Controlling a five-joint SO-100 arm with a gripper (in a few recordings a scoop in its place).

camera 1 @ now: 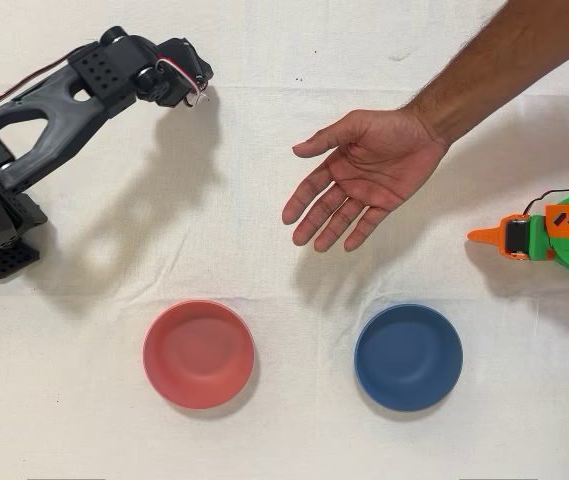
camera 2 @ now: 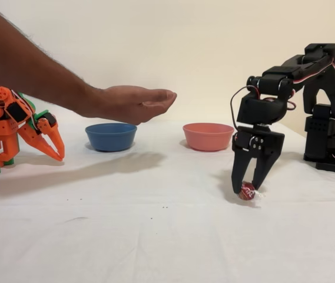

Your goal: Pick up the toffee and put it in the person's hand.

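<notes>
Black two-finger claw (camera 2: pixel 250 187), pointing straight down, pinches small round red toffee in clear crinkly wrapper (camera 2: pixel 248 191) betw. its tips on white tabletop (camera 2: pixel 155 236), w/ person's bare open hand (camera 2: pixel 133 102) well off to overhead-view right.

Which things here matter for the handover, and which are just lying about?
In the job: toffee; black arm's hand, fingers around the toffee on the table; person's hand, held open.

Lying about: pink-red bowl; blue bowl; idle orange arm.

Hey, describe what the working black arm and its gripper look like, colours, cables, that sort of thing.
The black arm is matte black plastic, built of blocky servo housings and a curved cut-out link. Thin red, white and black wires loop between its joints. Its gripper has two tapering black fingers under a boxy plate with screw holes.
</notes>
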